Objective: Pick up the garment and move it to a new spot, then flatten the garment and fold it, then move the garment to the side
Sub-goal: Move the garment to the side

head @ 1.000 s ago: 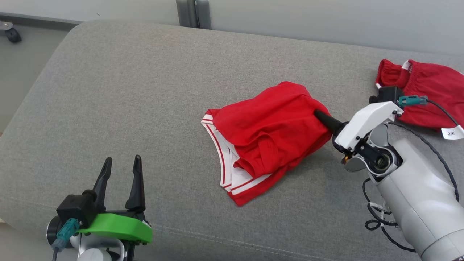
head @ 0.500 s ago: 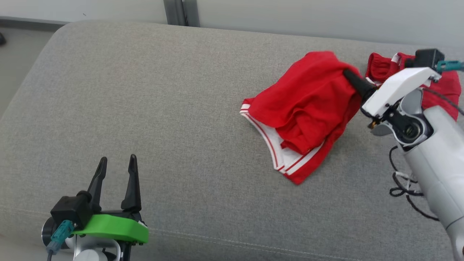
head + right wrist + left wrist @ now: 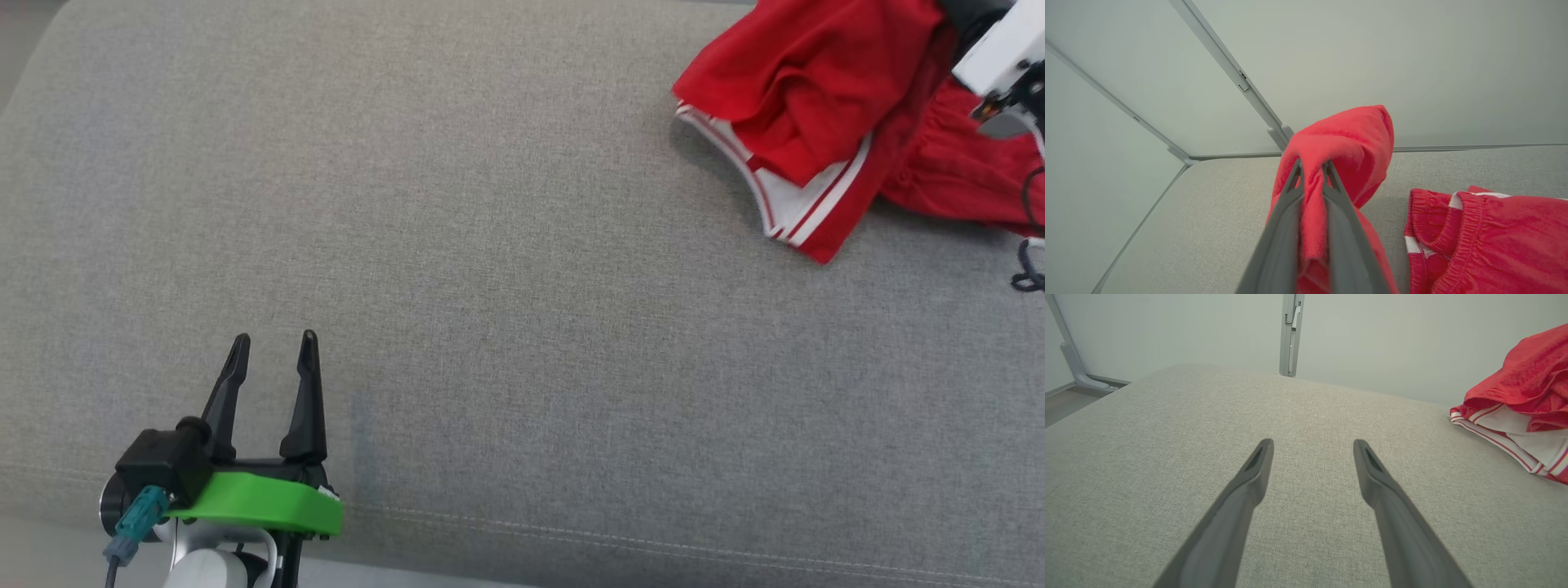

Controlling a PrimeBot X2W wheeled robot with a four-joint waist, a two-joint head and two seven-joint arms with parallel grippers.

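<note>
- Two fingers of the left gripper (image 3: 273, 336) stand apart with nothing between them, low over the grey cushion (image 3: 490, 245) at lower left of head view.
- Garment (image 3: 808, 82): red, white-striped hem. It sits at the cushion's far right, hem on the surface, upper part bunched and raised.
- Right gripper (image 3: 1312, 165): clamped on a fold of the garment, cloth draped over both fingertips.
- Second red garment (image 3: 1494, 237): lies flat just right of it; the held one overlaps it in head view.

Count coming in: two red garments, white-trimmed garment (image 3: 808, 82) and waistband garment (image 3: 1494, 245); two grippers, left gripper (image 3: 274, 336), right gripper (image 3: 1312, 165); one grey cushion (image 3: 490, 245)
</note>
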